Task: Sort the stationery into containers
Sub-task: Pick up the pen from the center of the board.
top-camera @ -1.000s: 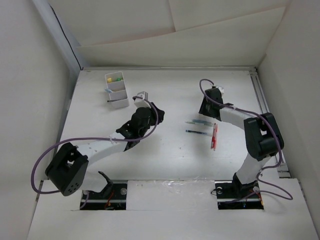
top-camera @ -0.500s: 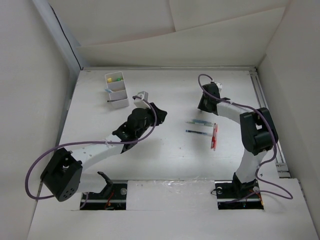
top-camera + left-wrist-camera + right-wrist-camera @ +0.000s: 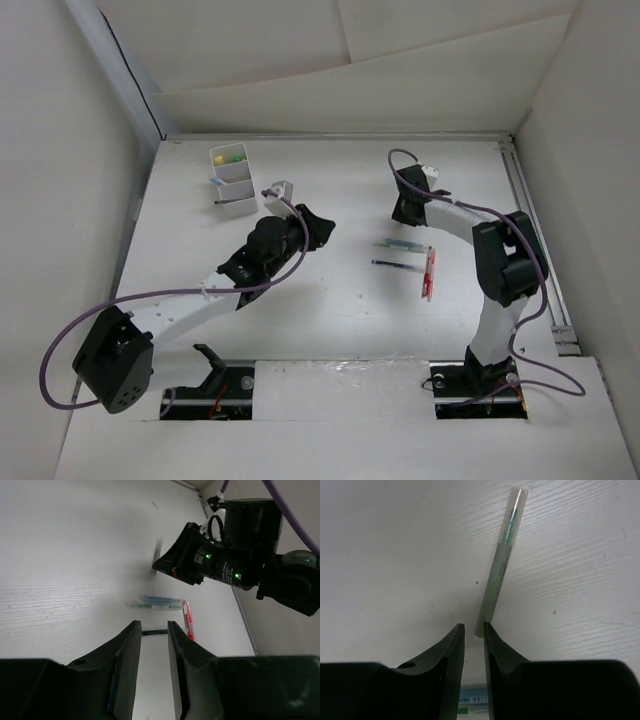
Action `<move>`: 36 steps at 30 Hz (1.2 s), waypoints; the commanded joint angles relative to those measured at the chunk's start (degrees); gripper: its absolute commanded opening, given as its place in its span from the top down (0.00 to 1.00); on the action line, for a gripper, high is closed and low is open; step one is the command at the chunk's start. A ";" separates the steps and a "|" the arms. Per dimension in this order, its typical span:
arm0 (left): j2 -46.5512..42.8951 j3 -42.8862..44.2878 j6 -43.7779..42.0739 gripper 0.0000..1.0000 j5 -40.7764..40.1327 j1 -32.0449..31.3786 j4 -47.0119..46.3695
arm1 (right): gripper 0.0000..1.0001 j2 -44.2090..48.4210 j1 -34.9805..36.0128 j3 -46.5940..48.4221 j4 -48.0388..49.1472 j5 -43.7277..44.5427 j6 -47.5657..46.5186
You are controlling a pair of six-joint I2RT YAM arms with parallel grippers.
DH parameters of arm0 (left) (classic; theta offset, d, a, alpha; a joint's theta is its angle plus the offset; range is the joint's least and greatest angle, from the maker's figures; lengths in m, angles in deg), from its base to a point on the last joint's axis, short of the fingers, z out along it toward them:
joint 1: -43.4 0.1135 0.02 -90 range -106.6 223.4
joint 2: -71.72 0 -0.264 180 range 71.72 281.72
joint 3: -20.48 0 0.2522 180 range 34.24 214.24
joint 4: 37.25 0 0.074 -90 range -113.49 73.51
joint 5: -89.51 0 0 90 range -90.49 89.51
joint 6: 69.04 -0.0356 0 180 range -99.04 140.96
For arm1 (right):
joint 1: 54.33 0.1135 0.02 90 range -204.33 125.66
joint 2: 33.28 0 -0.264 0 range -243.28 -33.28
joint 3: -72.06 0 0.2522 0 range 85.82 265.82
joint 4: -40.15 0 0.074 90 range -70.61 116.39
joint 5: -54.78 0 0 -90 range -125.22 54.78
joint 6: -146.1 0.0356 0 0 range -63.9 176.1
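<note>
**Narrow jaws at a pen end, well apart from the box**

At the right gripper point(image 3: 474, 626), narrow jaws on either side of the near end of a pale green pen point(image 3: 498, 570). Seemingly touching the right finger, with a thin gap at the left one. Impossible to tell whether truly pinched or only enclosed. Probably approached by its end because lying flat on the table point(image 3: 340, 180), pointing straight away from the wrist and leaving little to catch along its length.

At the left gripper point(image 3: 154, 625), a slim gap between the jaws and nothing inside. Hanging over the middle of the table, between the white box point(image 3: 240, 209) and the loose pens. Perhaps parked there as a waiting place, clear of the other arm.

Near the right arm, well apart from the box: a teal pen point(image 3: 400, 245), a dark pen point(image 3: 398, 264) and red pens point(image 3: 429, 272), close together. Inside the far compartment of the box, yellow and green pieces point(image 3: 232, 157). Much of the sorting judged as not yet done.
</note>
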 commanded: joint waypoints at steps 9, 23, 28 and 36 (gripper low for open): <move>-6.63 -2.51 0.40 0.74 3.93 1.59 -2.06 | 0.71 -0.96 2.91 3.40 -4.97 5.07 6.27; -11.20 -3.56 0.92 0.73 3.93 1.59 -1.54 | 0.63 0.36 0.62 1.64 -4.09 0.86 12.33; -11.30 -4.09 0.92 0.72 3.93 1.59 -2.15 | 0.65 0.89 1.14 1.72 -5.31 2.79 12.87; -10.24 -4.09 0.92 0.72 4.46 1.59 -2.15 | 0.68 -0.78 1.15 1.99 -4.09 0.42 13.48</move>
